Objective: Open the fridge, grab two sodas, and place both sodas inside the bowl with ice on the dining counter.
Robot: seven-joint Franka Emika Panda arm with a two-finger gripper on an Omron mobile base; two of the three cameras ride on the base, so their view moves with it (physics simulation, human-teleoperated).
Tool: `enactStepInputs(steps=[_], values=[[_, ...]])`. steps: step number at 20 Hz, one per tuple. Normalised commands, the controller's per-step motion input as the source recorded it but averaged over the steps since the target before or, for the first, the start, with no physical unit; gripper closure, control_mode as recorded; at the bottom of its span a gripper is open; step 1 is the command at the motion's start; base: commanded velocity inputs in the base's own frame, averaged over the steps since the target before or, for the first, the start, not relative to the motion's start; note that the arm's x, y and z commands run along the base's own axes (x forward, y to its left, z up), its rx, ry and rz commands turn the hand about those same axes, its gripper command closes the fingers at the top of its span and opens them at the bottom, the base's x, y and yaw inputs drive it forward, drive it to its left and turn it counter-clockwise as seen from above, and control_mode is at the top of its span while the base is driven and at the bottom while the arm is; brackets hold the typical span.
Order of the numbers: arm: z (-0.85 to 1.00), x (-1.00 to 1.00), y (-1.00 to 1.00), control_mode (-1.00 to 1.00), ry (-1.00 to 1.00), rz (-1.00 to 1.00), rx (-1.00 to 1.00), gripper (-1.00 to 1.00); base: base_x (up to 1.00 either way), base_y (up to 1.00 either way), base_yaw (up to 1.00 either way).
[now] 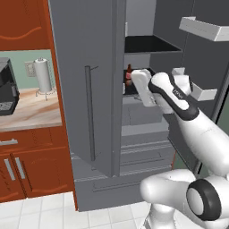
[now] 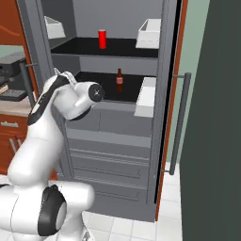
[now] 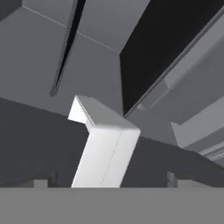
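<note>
The gripper point(image 3: 107, 181) is reaching into the open fridge point(image 2: 113, 122) with jaws spread and empty, below the shelf where a red soda point(image 2: 102, 39) is standing.

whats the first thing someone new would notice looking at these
The fridge stands open, and the white arm reaches into it at the level of the middle shelf. A lone red soda can stands on the dark upper shelf, and a brown bottle stands on the shelf below it. White door bins hang on the open right door.
</note>
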Motion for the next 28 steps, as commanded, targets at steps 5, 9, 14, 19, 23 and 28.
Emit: enactStepInputs(steps=[5, 9, 14, 19, 23, 28], values=[[0.00, 0.16, 0.33, -1.00, 0.18, 0.26, 0.04, -1.00, 0.00, 0.00, 0.00], [0.00, -0.22, 0.64, -1.00, 0.09, 0.30, 0.00, -1.00, 0.00, 0.00, 0.00], [0.00, -0.75, 0.72, -1.00, -0.01, 0.27, 0.00, -1.00, 0.00, 0.00, 0.00], [-0.03, -0.87, 0.73, -1.00, -0.08, 0.20, 0.00, -1.00, 0.00, 0.00, 0.00], [-0.01, -0.59, 0.74, -1.00, -0.06, 0.14, 0.00, -1.00, 0.00, 0.00, 0.00], [0.05, 0.09, 0.79, -1.00, 0.01, 0.02, 0.00, -1.00, 0.00, 0.00, 0.00]])
